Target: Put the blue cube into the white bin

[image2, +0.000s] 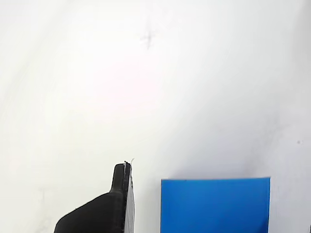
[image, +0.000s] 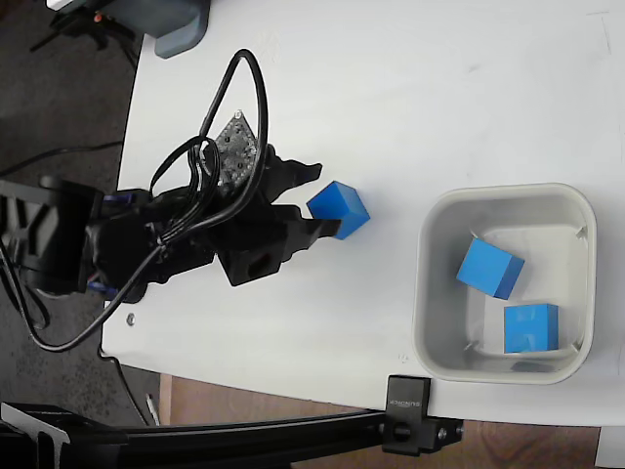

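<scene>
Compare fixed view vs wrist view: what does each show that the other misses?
Fixed view only: the white bin with two blue cubes inside, the arm's black body and cables, and the whole gripper, open around the third cube.

Wrist view only: a close look at the gap between one finger and the cube's face; they are apart there.

Both: the blue cube on the white table, outside the bin, not yet gripped.
</scene>
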{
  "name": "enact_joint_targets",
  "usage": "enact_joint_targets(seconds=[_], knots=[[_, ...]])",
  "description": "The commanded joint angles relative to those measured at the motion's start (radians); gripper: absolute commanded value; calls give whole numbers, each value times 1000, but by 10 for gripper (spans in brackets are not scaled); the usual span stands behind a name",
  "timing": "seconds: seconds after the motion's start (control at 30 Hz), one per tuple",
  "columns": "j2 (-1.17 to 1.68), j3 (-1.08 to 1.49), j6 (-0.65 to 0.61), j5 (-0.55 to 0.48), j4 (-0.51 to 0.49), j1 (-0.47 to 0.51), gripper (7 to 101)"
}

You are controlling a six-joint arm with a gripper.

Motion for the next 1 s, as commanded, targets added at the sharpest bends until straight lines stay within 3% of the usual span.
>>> enact_joint_targets(seconds=[0.03, 0.83, 1.0], knots=[[6, -18, 3, -8, -28, -8, 1003], [-44, 29, 41, -37, -97, -11, 1003], [-43, 49, 54, -25, -124, -9, 933]])
